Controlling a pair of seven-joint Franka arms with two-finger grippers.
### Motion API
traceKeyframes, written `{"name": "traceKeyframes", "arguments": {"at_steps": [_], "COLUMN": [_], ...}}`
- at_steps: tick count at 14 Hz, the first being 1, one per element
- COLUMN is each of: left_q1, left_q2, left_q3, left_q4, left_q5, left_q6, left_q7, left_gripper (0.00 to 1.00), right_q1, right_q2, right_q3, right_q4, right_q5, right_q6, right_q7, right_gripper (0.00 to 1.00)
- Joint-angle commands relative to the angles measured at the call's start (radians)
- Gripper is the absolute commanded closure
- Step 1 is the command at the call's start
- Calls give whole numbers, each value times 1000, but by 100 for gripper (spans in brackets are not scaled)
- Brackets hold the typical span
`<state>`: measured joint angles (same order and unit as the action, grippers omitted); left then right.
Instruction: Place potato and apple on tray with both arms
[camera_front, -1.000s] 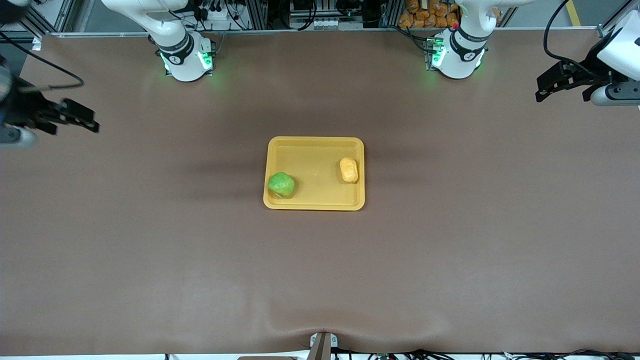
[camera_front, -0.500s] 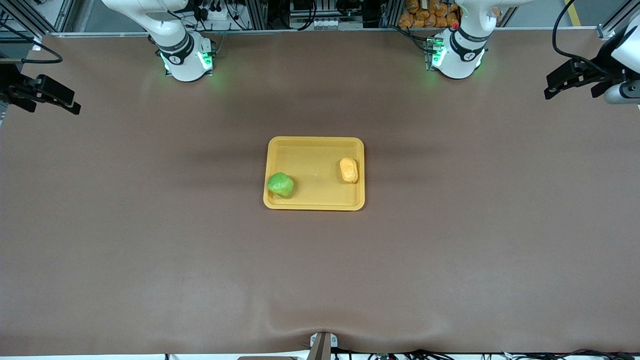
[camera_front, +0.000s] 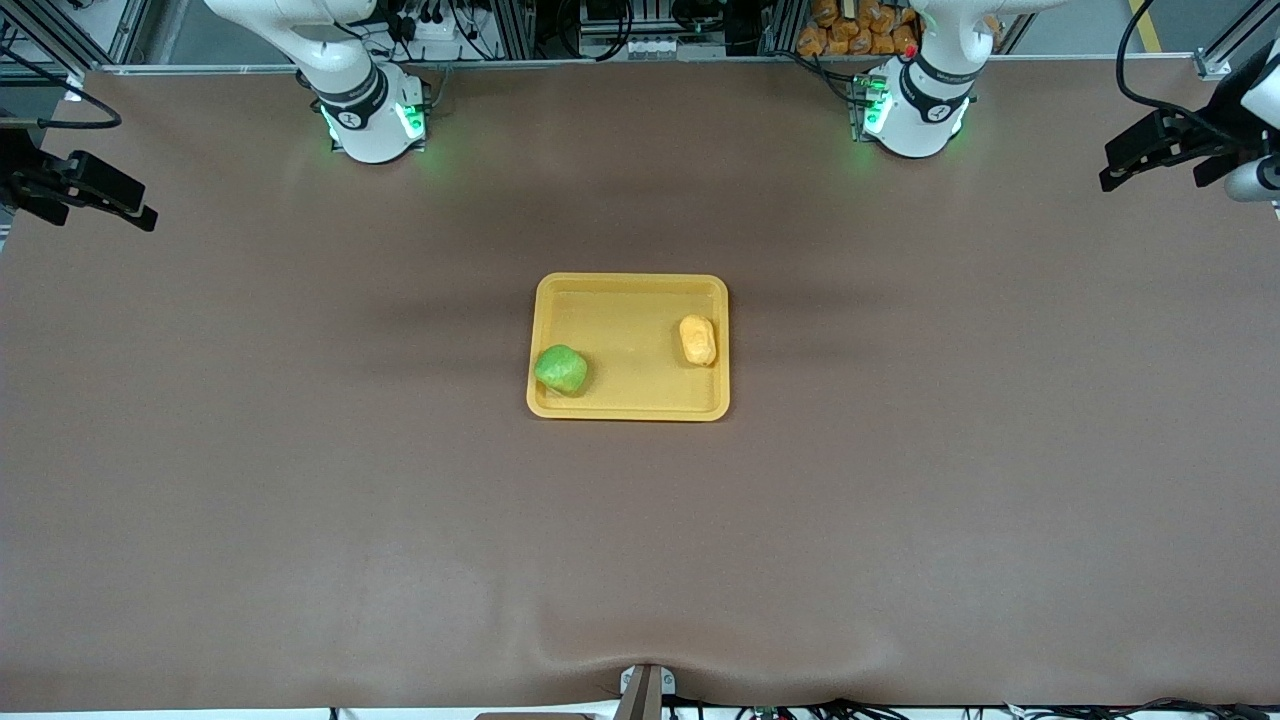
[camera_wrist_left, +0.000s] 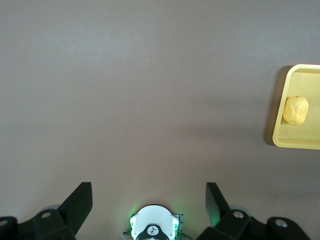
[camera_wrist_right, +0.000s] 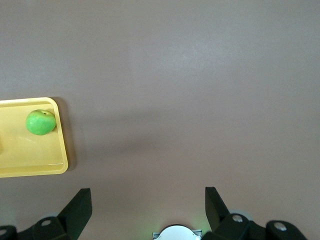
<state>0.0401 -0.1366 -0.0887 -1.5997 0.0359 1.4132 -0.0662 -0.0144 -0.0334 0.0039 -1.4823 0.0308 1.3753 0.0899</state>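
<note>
The yellow tray (camera_front: 628, 405) lies at the middle of the table. The green apple (camera_front: 561, 369) sits in it at the right arm's end, near the rim closest to the front camera. The yellow-orange potato (camera_front: 698, 339) lies in it at the left arm's end. The right wrist view shows the apple (camera_wrist_right: 41, 122) on the tray (camera_wrist_right: 35, 169); the left wrist view shows the potato (camera_wrist_left: 295, 110) on the tray (camera_wrist_left: 299, 143). My left gripper (camera_front: 1118, 170) is open and empty, high over the table's left-arm end. My right gripper (camera_front: 135, 208) is open and empty, high over the right-arm end.
Both arm bases (camera_front: 372, 115) (camera_front: 915, 110) stand at the table edge farthest from the front camera. The brown table mat (camera_front: 640, 550) has a slight wrinkle at the edge nearest the front camera, by a small bracket (camera_front: 645, 690).
Both grippers have drawn farther out toward their own table ends and higher. The apple shifted slightly within the tray between the earliest frame and now; the potato has not moved.
</note>
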Motion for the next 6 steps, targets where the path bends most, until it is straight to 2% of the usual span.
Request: {"name": "traceKeyframes", "arguments": {"at_steps": [1,6], "left_q1": [9,10], "left_q2": [-1,-1], "left_q3": [1,1], "left_q4": [17,24], "left_q5": [-14,-14], "left_q6": [-19,-23], "left_q7": [3,0], "left_gripper": [0,0], "right_q1": [-25,-24], "right_q2": [-16,-14], "right_q3": [24,24], "right_q4": [-10,-19], "right_q5": [-22,-22], "right_q6": [4,4], "right_q7": [10,7], "right_gripper": [0,0]}}
